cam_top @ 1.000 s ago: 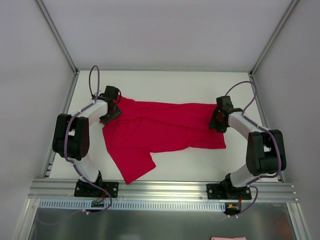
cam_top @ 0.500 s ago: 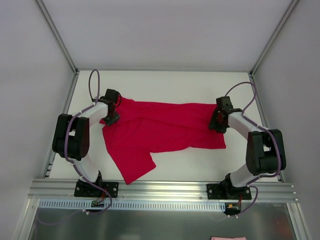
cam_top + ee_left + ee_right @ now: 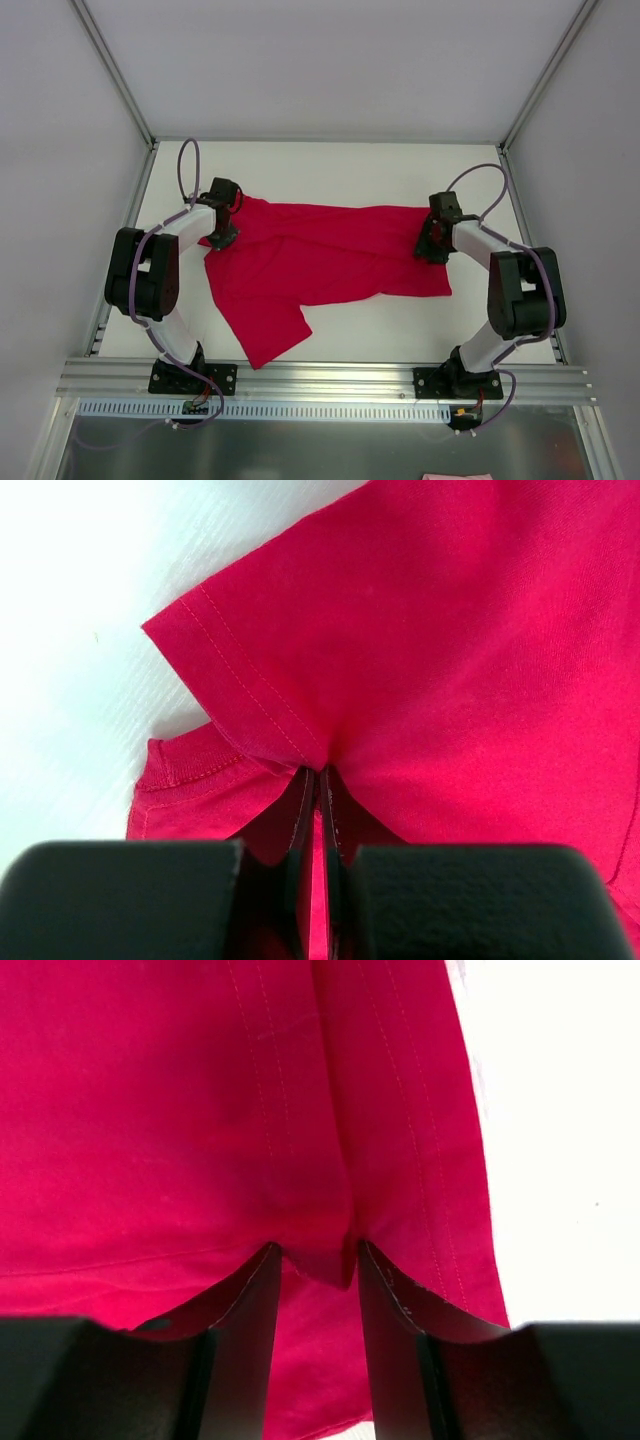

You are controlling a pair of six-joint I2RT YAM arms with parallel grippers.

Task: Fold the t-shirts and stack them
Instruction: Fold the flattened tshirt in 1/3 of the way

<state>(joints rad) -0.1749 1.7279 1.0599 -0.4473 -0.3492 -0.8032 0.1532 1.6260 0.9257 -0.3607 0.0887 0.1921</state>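
Left gripper [image 3: 318, 776] is pinched tight on the t-shirt [image 3: 320, 255] right by a sleeve hem, and it's a thin bite. Right gripper [image 3: 315, 1257] has its jaws a bit apart with a tuck of the bottom hem filling the gap, so I can't tell if it's really clamped. The shirt lies spread sideways on the table [image 3: 330, 165] between the arms, one sleeve flopped toward the near edge. My worry: on a lift the right side slips out and the cloth sags, or the left only has one layer and the fold comes out skewed.
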